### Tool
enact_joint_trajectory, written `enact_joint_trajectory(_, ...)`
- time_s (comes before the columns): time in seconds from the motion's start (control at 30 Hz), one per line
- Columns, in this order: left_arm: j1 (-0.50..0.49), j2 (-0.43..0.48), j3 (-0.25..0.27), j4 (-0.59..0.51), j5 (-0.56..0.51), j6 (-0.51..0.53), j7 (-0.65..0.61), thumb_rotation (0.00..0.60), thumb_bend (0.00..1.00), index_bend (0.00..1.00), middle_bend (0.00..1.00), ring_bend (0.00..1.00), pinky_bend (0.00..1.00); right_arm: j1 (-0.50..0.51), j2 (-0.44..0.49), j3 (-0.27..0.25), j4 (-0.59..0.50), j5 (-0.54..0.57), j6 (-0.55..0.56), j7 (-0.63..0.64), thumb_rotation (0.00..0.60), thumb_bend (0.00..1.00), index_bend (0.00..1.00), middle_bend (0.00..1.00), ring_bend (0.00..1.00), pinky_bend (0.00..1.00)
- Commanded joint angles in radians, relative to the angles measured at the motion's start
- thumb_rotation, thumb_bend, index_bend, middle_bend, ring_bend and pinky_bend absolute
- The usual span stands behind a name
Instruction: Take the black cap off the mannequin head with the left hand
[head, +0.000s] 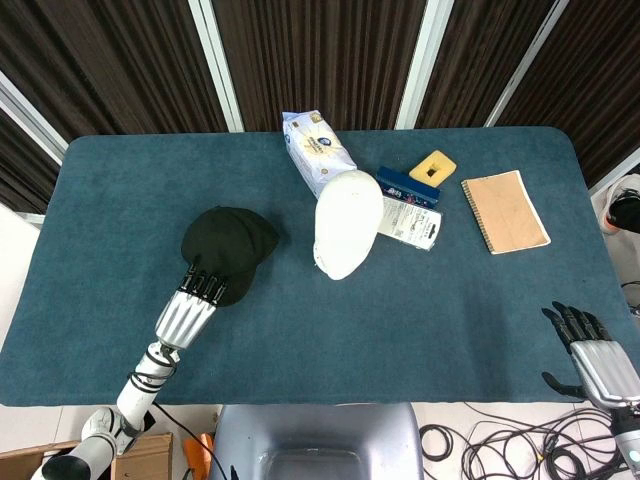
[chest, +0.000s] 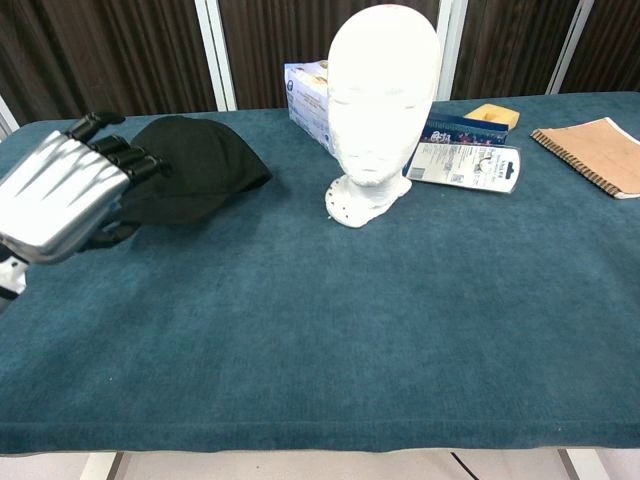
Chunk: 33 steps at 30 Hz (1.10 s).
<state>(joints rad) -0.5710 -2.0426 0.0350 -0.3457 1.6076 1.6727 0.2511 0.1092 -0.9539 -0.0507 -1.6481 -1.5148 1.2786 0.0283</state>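
Black cap (head: 228, 243) is off the mannequin head (head: 347, 224), low over the table (head: 420, 310) well left of it, left hand (head: 187, 312) clamped on its near brim edge, crown pointing away; right hand (head: 592, 352) far off, fingers apart.

left hand (head: 195, 303): low, fingers clamped on brim | right hand (head: 590, 355): fingers spread, idle

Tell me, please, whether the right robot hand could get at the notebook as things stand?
Probably yes: the right robot hand is empty, and only bare table lies between it and the notebook.
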Motion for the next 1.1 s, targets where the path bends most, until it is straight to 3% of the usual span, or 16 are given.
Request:
enact_joint_trajectory(0.03, 0.028, -0.001, 0.008, -0.044, -0.003, -0.032, 0.057, 0.6, 0.27, 0.18, 0.16, 0.12, 0.14, 0.001, 0.0, 0.0, 0.001, -0.001, 0.0, 0.0, 0.6, 0.18, 0.0, 0.0, 0.0, 0.09)
enact_joint_trajectory(0.13, 0.053, 0.024, 0.018, -0.146, -0.001, -0.062, 0.108, 0.6, 0.24, 0.06, 0.04, 0.01, 0.12, 0.001, 0.0, 0.0, 0.0, -0.001, -0.002, -0.002, 0.6, 0.18, 0.0, 0.0, 0.0, 0.09)
enact_joint_trajectory(0.23, 0.083, 0.082, 0.027, -0.309, -0.015, -0.111, 0.168, 0.6, 0.22, 0.01, 0.0, 0.0, 0.11, 0.0, -0.001, 0.0, -0.002, -0.001, 0.001, -0.003, 0.6, 0.18, 0.0, 0.0, 0.0, 0.09)
enact_joint_trajectory(0.43, 0.125, 0.274, 0.062, -0.742, -0.07, -0.255, 0.289, 0.6, 0.18, 0.0, 0.0, 0.0, 0.11, -0.003, -0.003, 0.001, -0.002, 0.0, 0.007, -0.008, 0.6, 0.18, 0.0, 0.0, 0.0, 0.09)
enact_joint_trajectory(0.77, 0.143, 0.553, 0.088, -1.224, -0.226, -0.443, 0.383, 0.6, 0.16, 0.0, 0.0, 0.0, 0.02, -0.007, -0.006, -0.003, -0.013, -0.004, 0.011, -0.026, 0.6, 0.18, 0.0, 0.0, 0.0, 0.09)
enact_joint_trajectory(0.93, 0.182, 0.69, 0.081, -1.358, -0.201, -0.363, 0.339, 0.6, 0.18, 0.0, 0.0, 0.0, 0.02, -0.009, -0.008, -0.003, -0.018, -0.001, 0.013, -0.036, 0.6, 0.18, 0.0, 0.0, 0.0, 0.09)
enact_joint_trajectory(1.1, 0.271, 0.794, 0.086, -1.389, -0.173, -0.221, 0.272, 0.6, 0.22, 0.0, 0.0, 0.0, 0.02, -0.016, -0.012, 0.0, -0.024, 0.003, 0.028, -0.058, 0.6, 0.18, 0.0, 0.0, 0.0, 0.09)
